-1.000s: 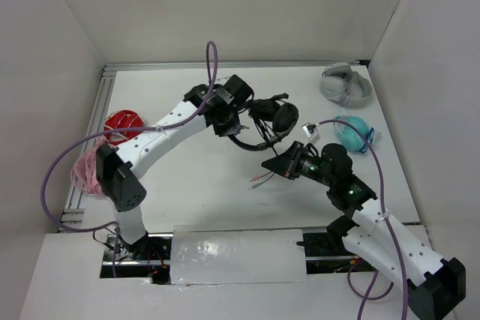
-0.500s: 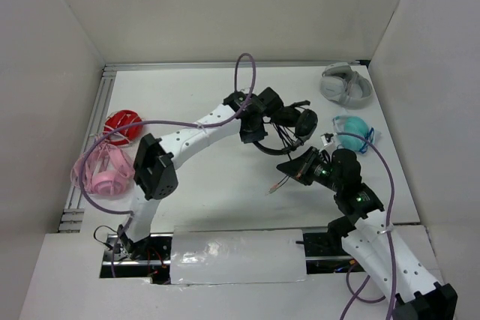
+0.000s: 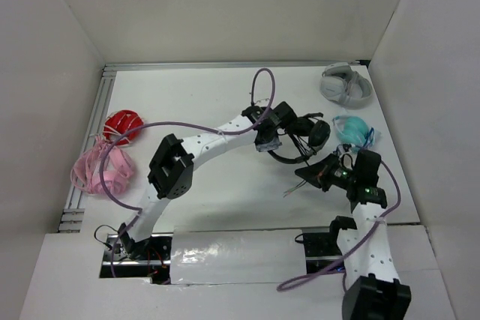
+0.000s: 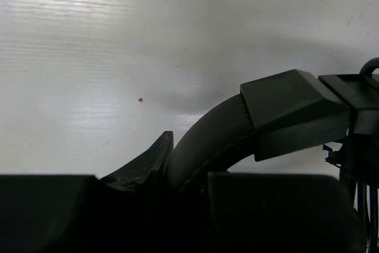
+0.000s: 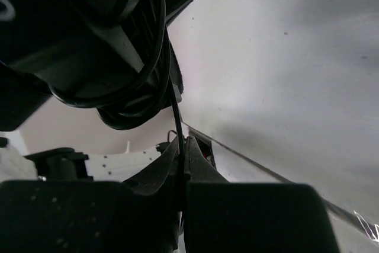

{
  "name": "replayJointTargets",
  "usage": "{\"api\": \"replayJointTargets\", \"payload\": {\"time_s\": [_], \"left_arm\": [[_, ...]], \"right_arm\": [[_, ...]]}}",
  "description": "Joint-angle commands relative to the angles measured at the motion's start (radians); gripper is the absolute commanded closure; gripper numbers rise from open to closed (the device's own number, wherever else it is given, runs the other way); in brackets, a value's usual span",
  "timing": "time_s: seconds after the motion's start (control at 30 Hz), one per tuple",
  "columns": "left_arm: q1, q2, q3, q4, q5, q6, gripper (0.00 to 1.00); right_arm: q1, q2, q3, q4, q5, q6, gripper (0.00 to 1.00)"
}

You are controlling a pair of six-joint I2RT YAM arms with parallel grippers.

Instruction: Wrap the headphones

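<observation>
**A:** Where do the black over-ear headphones (image 3: 309,133) lie, and which way do they run?

**B:** They are at about 3 o'clock from the middle of the white table (image 3: 210,103). Their long axis runs from 9 to 3 o'clock, with a round padded earcup (image 3: 321,135) at the 3 o'clock end. The thin headband (image 4: 207,140) bows toward 6 o'clock.

**A:** And the grippers?

**B:** The left gripper (image 3: 268,140) is clamped on the headband at the 9 o'clock end. Its wrist view shows the band running between the fingers. The right gripper (image 5: 181,143) sits at 5 o'clock from the headset, pinched tight on the thin black cable (image 5: 173,111). The cable drops to it from loops around the cup. In the top view its loose end trails toward 7 o'clock.

**A:** What is hard to see?

**B:** From above, the second earcup is a dark shape between the left gripper and the first earcup. The left wrist view shows only one fingertip, and the headset is cut off at the 3 o'clock edge. In the right wrist view the headset is a dark mass, so the cup and the loops blur together. Whether the headset touches the table cannot be told.

**A:** What else is on the table?

**B:** Grey-white headphones (image 3: 346,84) are at 1 o'clock. Teal headphones (image 3: 352,131) are just beside the black earcup. A red round openwork object (image 3: 122,125) and a pink headset (image 3: 101,171) are at 9 o'clock.
</observation>
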Motion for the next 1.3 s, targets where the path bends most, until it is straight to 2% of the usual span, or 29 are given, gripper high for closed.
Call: {"api": "replayJointTargets", "payload": {"time_s": [0.0, 0.03, 0.07, 0.17, 0.27, 0.37, 0.47, 0.6, 0.7, 0.83, 0.9, 1.03, 1.07, 1.1, 1.17, 1.27], "left_arm": [[0.035, 0.039, 0.016, 0.166, -0.101, -0.027, 1.00], [0.035, 0.039, 0.011, 0.174, -0.095, -0.027, 1.00], [0.035, 0.041, 0.008, 0.177, -0.092, -0.024, 1.00], [0.035, 0.084, 0.071, 0.158, -0.085, -0.015, 1.00], [0.032, 0.140, 0.135, 0.085, -0.089, -0.050, 1.00], [0.023, 0.176, 0.160, 0.112, -0.079, -0.030, 1.00], [0.010, 0.199, 0.163, 0.123, -0.065, -0.039, 1.00], [-0.007, 0.225, 0.171, 0.108, -0.069, -0.054, 1.00], [-0.008, 0.231, 0.165, 0.082, -0.062, -0.068, 1.00], [0.000, 0.219, 0.142, 0.043, -0.081, -0.074, 1.00], [0.001, 0.210, 0.126, 0.030, -0.083, -0.079, 1.00], [0.001, 0.197, 0.096, 0.043, -0.069, -0.056, 1.00], [0.001, 0.196, 0.090, 0.051, -0.063, -0.048, 0.93], [0.001, 0.190, 0.085, 0.071, -0.052, -0.024, 0.80], [0.000, 0.182, 0.073, 0.083, -0.046, -0.011, 0.72], [0.000, 0.176, 0.054, 0.101, -0.040, -0.005, 0.67]], "right_arm": [[-0.165, 0.055, -0.024, -0.257, -0.284, -0.199, 1.00], [-0.282, 0.077, -0.021, -0.367, -0.307, -0.348, 1.00], [-0.341, 0.104, -0.018, -0.425, -0.341, -0.441, 1.00], [-0.385, 0.230, -0.001, -0.518, -0.413, -0.579, 1.00], [-0.394, 0.238, 0.003, -0.523, -0.437, -0.597, 1.00], [-0.394, 0.208, 0.029, -0.558, -0.440, -0.614, 1.00], [-0.398, 0.188, 0.022, -0.525, -0.400, -0.555, 1.00], [-0.447, 0.229, -0.024, -0.511, -0.415, -0.531, 1.00], [-0.582, 0.252, 0.003, -0.592, -0.302, -0.630, 1.00], [-0.673, 0.179, 0.017, -0.526, -0.098, -0.523, 1.00], [-0.722, 0.119, 0.009, -0.507, -0.059, -0.483, 1.00], [-0.736, 0.057, 0.011, -0.500, 0.017, -0.460, 1.00], [-0.736, 0.062, 0.003, -0.497, 0.010, -0.457, 1.00], [-0.736, 0.063, -0.012, -0.487, 0.002, -0.446, 0.99], [-0.734, 0.077, -0.021, -0.477, -0.016, -0.443, 0.98], [-0.736, 0.080, -0.015, -0.477, 0.005, -0.440, 0.97]]}}
